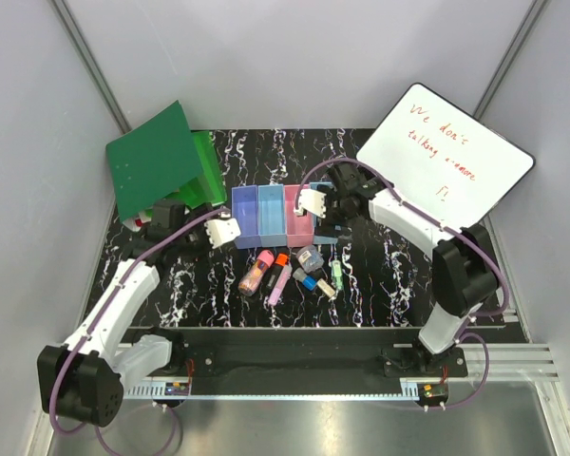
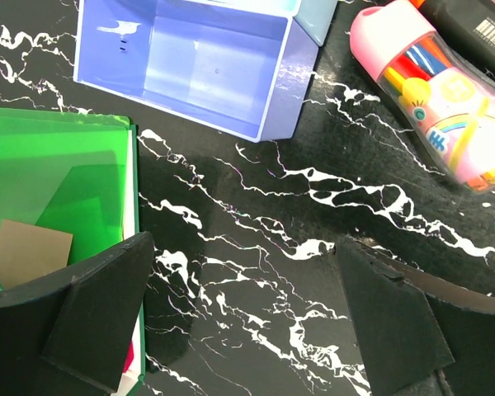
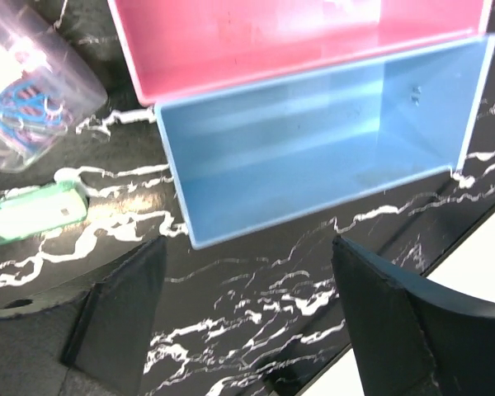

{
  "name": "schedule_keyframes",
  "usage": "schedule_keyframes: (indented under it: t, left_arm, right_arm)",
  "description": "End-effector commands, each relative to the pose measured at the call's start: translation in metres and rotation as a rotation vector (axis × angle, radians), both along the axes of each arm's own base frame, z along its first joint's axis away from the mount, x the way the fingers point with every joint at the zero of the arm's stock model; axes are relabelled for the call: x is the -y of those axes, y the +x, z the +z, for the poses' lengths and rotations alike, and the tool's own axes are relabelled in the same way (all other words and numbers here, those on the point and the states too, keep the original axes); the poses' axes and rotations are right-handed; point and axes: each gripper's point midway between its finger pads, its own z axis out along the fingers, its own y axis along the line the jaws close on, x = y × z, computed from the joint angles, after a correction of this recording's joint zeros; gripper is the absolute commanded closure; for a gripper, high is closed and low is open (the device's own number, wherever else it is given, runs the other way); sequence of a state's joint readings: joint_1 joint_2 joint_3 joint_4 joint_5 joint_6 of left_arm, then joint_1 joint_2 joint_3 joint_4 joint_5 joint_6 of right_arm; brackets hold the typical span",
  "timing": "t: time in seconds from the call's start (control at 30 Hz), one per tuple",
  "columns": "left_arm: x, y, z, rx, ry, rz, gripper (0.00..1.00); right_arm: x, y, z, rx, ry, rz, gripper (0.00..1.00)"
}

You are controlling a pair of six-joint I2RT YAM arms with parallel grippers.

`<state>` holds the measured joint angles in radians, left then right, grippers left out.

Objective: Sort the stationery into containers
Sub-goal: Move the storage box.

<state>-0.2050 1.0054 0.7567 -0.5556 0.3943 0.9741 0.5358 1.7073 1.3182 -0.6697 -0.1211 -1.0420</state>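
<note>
The four joined bins stand mid-table: purple-blue, light blue, pink, light blue. The stationery lies just in front: a pink-capped tube, an orange-capped marker, a round grey piece, a small blue piece and a green highlighter. My left gripper is open and empty beside the purple-blue bin; the pink-capped tube shows at its upper right. My right gripper is open and empty at the right-end light blue bin, next to the pink bin. Both these bins look empty.
A green folder leans at the back left and reaches under my left fingers. A whiteboard with red writing leans at the back right, its edge near my right finger. Grey walls enclose the table.
</note>
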Motion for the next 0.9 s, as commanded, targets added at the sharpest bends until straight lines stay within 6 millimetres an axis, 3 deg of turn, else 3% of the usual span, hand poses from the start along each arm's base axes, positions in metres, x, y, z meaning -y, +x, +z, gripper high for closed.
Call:
schedule_keyframes:
  t: [0.0,0.1,0.2,0.37,0.53,0.57,0.6,0.67,0.87]
  left_arm:
    - [0.002,0.016,0.016,0.077,-0.008,0.017,0.01]
    - [0.001,0.019,0.019,0.091,0.004,0.017,0.01]
    - [0.000,0.021,0.020,0.091,0.007,0.024,0.01]
    - [0.002,0.023,0.022,0.081,-0.008,0.033,0.01]
    - [0.000,0.023,0.021,0.089,0.007,0.030,0.01]
    - [0.000,0.023,0.022,0.091,0.009,0.030,0.01]
    - [0.000,0.023,0.023,0.094,0.006,0.028,0.01]
    - [0.001,0.022,0.022,0.093,0.004,0.024,0.01]
    - [0.002,0.018,0.022,0.098,-0.002,0.016,0.01]
  right_arm:
    - [-0.023,0.007,0.007,0.040,0.012,0.070,0.12]
    - [-0.028,-0.002,-0.003,0.019,0.002,0.100,0.16]
    - [-0.032,-0.007,-0.017,-0.015,-0.014,0.113,0.25]
    - [-0.041,-0.002,-0.026,-0.023,-0.026,0.121,0.42]
    - [-0.046,0.003,-0.031,-0.024,-0.037,0.136,0.46]
    - [-0.047,0.005,-0.032,-0.023,-0.038,0.137,0.52]
    - [-0.047,0.006,-0.036,-0.030,-0.043,0.132,0.67]
    - [-0.048,0.010,-0.036,-0.023,-0.043,0.126,0.78]
    - [-0.049,0.016,-0.045,-0.026,-0.049,0.090,0.87]
